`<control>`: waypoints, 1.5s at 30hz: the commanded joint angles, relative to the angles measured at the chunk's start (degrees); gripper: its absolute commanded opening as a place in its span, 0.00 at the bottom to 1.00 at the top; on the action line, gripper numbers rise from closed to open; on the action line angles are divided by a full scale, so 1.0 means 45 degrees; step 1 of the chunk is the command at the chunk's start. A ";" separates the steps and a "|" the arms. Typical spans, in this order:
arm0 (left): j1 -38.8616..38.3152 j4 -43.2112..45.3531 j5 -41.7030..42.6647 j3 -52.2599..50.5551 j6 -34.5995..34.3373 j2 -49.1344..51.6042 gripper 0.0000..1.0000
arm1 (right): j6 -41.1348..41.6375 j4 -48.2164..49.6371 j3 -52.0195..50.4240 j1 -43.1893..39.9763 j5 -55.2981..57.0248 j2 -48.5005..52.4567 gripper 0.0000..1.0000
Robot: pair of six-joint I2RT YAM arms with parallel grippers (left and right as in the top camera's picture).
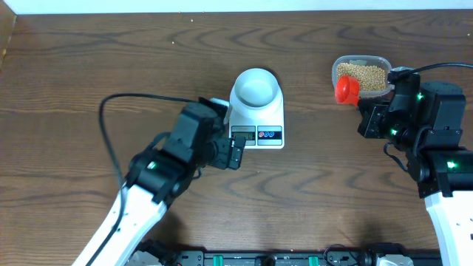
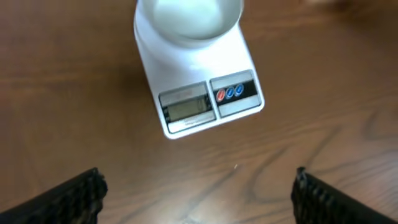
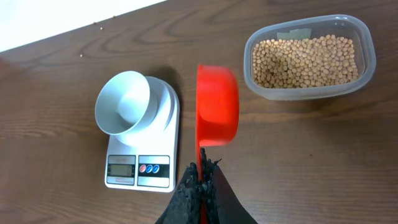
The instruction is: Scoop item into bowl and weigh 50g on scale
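Scooping comes next, by my reading. The right pincer (image 3: 200,177) is clamped on the handle of a red scoop (image 3: 217,106), which hangs between the scale (image 3: 140,171) and the clear tub (image 3: 367,56), turned on its edge. The beans (image 3: 305,59) all lie in that tub, well apart from the scale on the right arm's side. The bowl (image 3: 121,102) sits on the scale's platform, empty.

To do it well, level the scoop, dip it shallowly into the beans, and take a modest load, since topping up is easier than removing. Carry it flat to the bowl and tip slowly.

The left pincer (image 2: 199,193) hovers wide open, holding nothing, just off the scale's display end and above the table (image 1: 74,59).

The display is too blurred to read. The scoop's hollow faces away, so it is probably empty, though I cannot confirm it. Its handle is mostly hidden inside the grip.
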 commanded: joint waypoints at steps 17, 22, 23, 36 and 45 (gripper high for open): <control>0.0029 -0.1438 0.0194 0.0131 0.3317 0.0432 0.98 | -0.0219 -0.0107 0.0180 -0.0136 0.0097 -0.0083 0.01; 0.0029 -0.1394 0.0194 0.0131 0.4022 0.0738 0.98 | -0.0272 -0.0102 0.0180 -0.0136 0.0102 -0.0083 0.01; 0.0029 -0.1345 0.0189 0.0131 0.4090 0.0777 0.98 | -0.0272 -0.0097 0.0180 -0.0136 0.0107 -0.0083 0.01; 0.0034 -0.0534 0.0126 0.0131 0.4182 0.1020 0.98 | -0.0316 0.0034 0.0180 -0.0136 0.0296 -0.0083 0.01; 0.0029 -0.0189 -0.0447 0.0131 0.4177 0.1020 0.98 | -0.0316 0.0228 0.0180 -0.0136 0.0296 -0.0083 0.01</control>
